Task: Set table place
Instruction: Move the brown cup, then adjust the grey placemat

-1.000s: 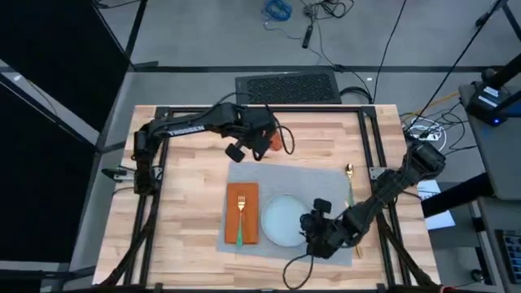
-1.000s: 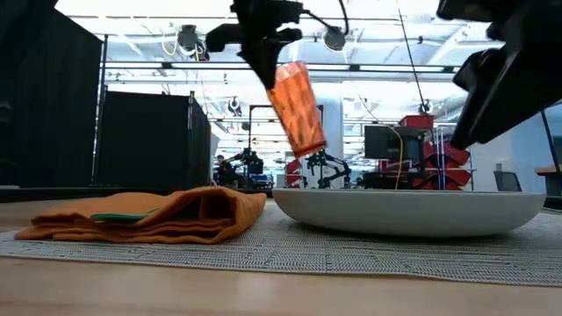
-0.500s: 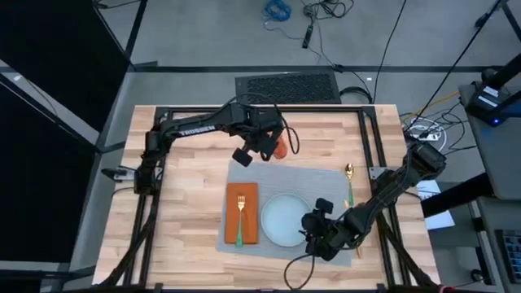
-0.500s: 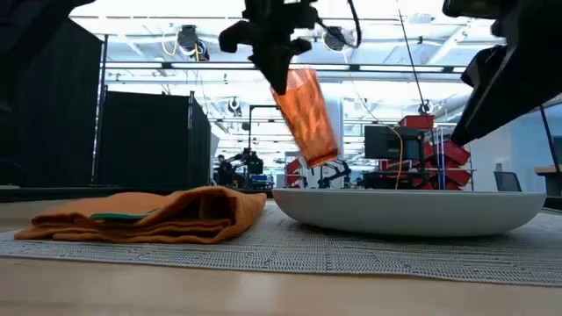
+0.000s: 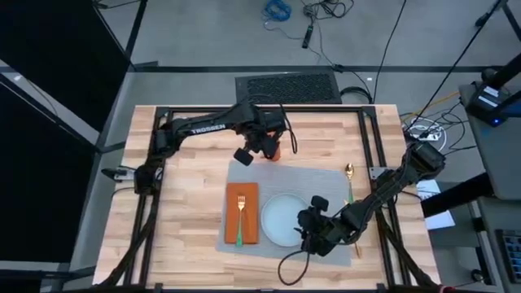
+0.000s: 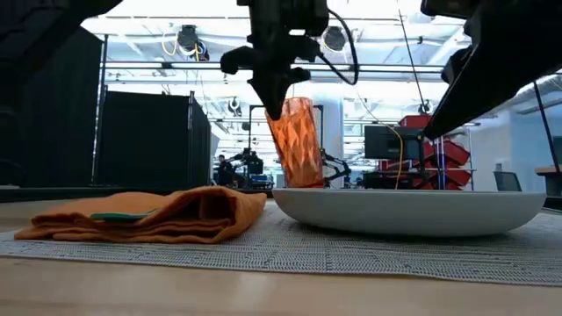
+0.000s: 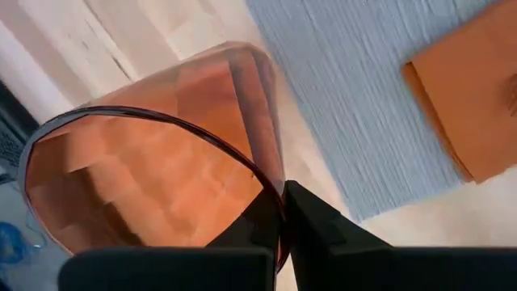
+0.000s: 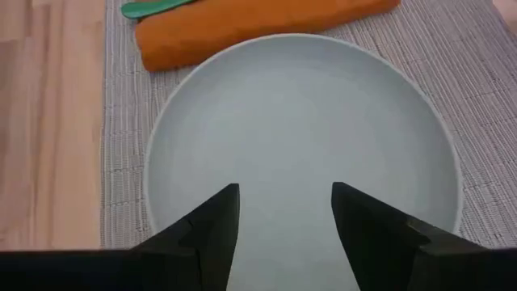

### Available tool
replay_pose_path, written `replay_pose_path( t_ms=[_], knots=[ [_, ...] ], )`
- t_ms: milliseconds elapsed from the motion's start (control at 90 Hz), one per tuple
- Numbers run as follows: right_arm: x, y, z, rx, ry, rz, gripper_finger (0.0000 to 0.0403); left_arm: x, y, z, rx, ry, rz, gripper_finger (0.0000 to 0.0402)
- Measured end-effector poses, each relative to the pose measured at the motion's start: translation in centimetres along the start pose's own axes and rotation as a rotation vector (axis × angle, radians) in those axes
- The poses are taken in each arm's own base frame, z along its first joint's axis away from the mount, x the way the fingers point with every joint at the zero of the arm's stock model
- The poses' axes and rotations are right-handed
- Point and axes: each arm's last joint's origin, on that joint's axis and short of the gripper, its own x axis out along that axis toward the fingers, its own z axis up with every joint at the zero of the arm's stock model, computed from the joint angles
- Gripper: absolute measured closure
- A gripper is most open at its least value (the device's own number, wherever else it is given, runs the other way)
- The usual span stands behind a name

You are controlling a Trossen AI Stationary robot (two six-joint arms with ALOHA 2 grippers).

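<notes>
An orange faceted tumbler (image 5: 276, 150) hangs nearly upright just beyond the far edge of the grey placemat (image 5: 326, 183), with my left gripper (image 5: 264, 148) shut on it. On the mat sit a pale-blue plate (image 5: 281, 218) and an orange napkin (image 5: 242, 213) carrying a green-handled gold fork (image 5: 240, 221). My right gripper (image 8: 283, 212) stands open over the plate's near right part, with nothing between its fingers. My left gripper pinches the tumbler's rim (image 7: 279, 212), one finger (image 7: 246, 230) inside the cup and one finger (image 7: 323, 230) outside. It comes from above, pointing down. The tumbler (image 6: 294, 145) hangs almost upright below it; the plate's rim hides its base, so whether it stands on the table cannot be told.
A gold spoon (image 5: 349, 174) lies along the placemat's right edge. Black frame rails (image 5: 370, 146) run along the table's sides. Bare wood (image 5: 191, 195) lies left of the mat.
My left gripper has gone down and a little toward the table's near edge with the tumbler. The tumbler has turned from clearly tilted to nearly upright and now hangs much lower, close to the table.
</notes>
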Motion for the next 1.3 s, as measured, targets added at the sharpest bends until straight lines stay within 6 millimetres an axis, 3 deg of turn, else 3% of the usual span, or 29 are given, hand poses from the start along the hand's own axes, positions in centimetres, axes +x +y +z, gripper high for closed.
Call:
replay_pose_path(
  t_ms=[433, 800, 1022, 1300],
  knots=[
    [0.0, 0.2, 0.2, -0.016, -0.023, 0.018, 0.0220, 0.1, 0.6, -0.5, -0.016, 0.052, 0.055, 0.0397],
    [0.0, 0.2, 0.3, -0.021, -0.027, 0.018, 0.0220, 0.1, 0.8, -0.4, -0.042, 0.043, 0.088, 0.0308],
    [0.0, 0.2, 0.3, -0.020, -0.027, 0.018, 0.0220, 0.1, 0.7, -0.2, -0.036, 0.074, 0.115, 0.0294],
    [0.2, 0.0, 0.4, -0.018, -0.026, 0.011, 0.0220, -3.0, -0.7, 0.0, -0.015, 0.094, 0.225, 0.0294]
  ],
)
